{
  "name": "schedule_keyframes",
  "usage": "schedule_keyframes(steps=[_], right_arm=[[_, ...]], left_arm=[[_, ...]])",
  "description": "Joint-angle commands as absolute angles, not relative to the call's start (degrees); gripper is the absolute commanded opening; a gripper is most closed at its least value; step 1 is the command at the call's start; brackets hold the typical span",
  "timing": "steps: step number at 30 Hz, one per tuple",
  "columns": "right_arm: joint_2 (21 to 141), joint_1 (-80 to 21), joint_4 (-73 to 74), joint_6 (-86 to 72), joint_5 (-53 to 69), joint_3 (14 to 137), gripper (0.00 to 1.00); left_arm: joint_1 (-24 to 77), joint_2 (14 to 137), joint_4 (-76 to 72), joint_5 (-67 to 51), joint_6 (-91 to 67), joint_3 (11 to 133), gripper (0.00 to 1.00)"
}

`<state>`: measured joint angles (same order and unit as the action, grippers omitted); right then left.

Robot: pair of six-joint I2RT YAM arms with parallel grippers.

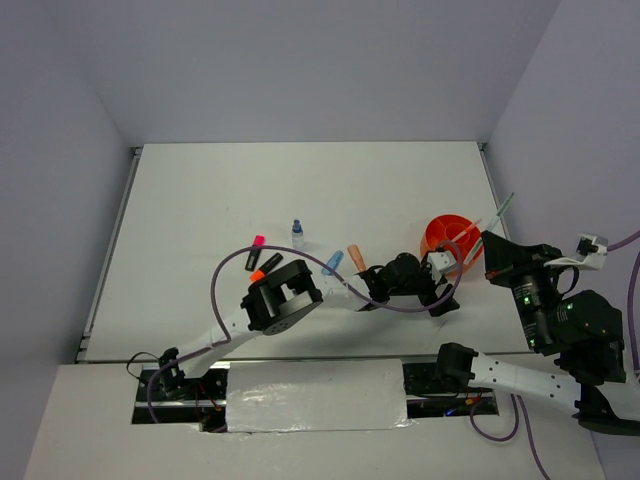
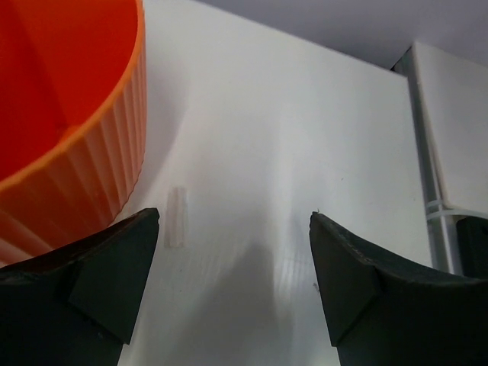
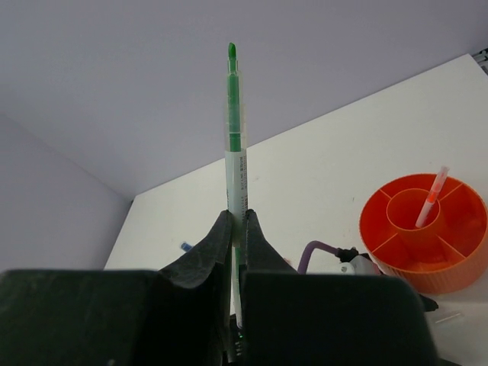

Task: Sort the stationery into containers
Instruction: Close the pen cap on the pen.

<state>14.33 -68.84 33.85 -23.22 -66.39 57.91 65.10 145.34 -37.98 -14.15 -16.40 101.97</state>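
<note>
White table (image 2: 305,137): orange bowl (image 2: 69,145) cut off beside wide-spread left gripper (image 2: 235,223); right gripper (image 3: 237,221) clamped on green pen (image 3: 235,114), lower end hidden.

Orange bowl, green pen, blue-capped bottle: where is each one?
orange bowl (image 3: 427,278), right wrist view, on its front outer wall.
green pen (image 3: 235,130), right wrist view, on its green upper barrel.
blue-capped bottle (image 1: 297,237), top external view, on its clear body.
</note>
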Motion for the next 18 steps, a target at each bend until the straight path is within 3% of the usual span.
schedule_keyframes(steps=[1,14,18], right_arm=[[14.41,-68.82,31.91,-22.15,-65.48,58.10,0.00],[13.36,-68.91,31.46,-21.36,-63.81,57.83,0.00],[12.75,-68.82,30.77,-20.92,-63.28,57.57,0.00]], left_arm=[[65.13,146.86,-37.98,-14.24,-15.20,104.85,0.92],[65.13,151.87,-32.52,-13.28,-16.35,111.88,0.92],[65.21,151.44,-31.65,-10.56,-15.91,110.92,0.86]])
